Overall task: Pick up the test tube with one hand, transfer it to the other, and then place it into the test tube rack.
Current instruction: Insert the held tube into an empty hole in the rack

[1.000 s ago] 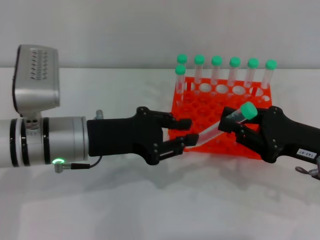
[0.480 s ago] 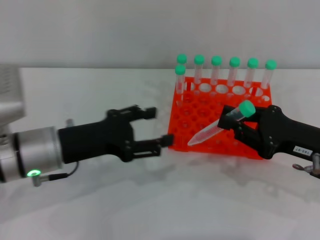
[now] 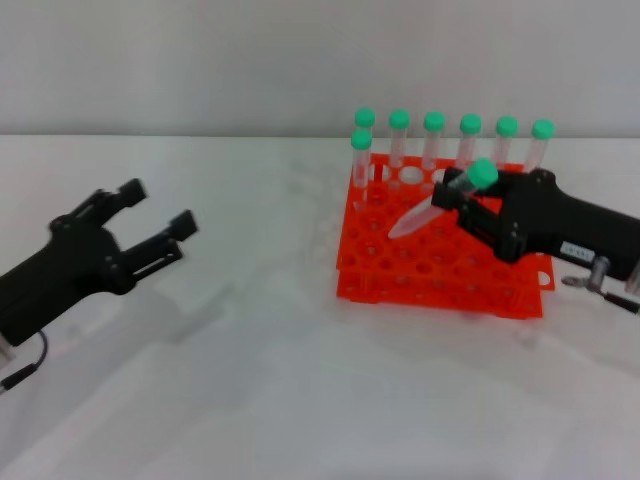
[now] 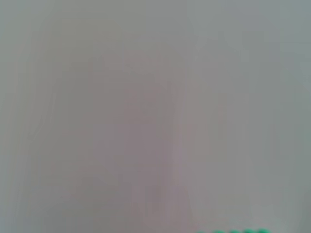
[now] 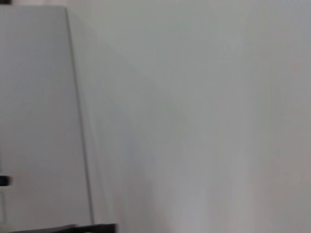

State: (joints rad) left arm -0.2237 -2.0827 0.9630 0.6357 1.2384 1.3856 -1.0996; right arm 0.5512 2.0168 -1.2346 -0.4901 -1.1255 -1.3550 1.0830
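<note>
The orange-red test tube rack point(image 3: 440, 265) stands right of centre in the head view. My right gripper point(image 3: 465, 205) is shut on a test tube point(image 3: 432, 207) just below its green cap point(image 3: 484, 173). The tube is tilted, its tip pointing down and left over the rack's holes. My left gripper point(image 3: 155, 212) is open and empty, far to the left above the table. The right wrist view shows fingers at its lower left edge; neither wrist view shows the held tube.
Several green-capped tubes point(image 3: 434, 140) stand upright in the rack's back row, one more at its back left corner point(image 3: 360, 160). Green caps peek in at the left wrist view's edge point(image 4: 233, 231). The white table point(image 3: 260, 380) stretches around the rack.
My left gripper has pulled back far to the left, away from the tube, open. My right gripper has carried the tube slightly down and back over the rack.
</note>
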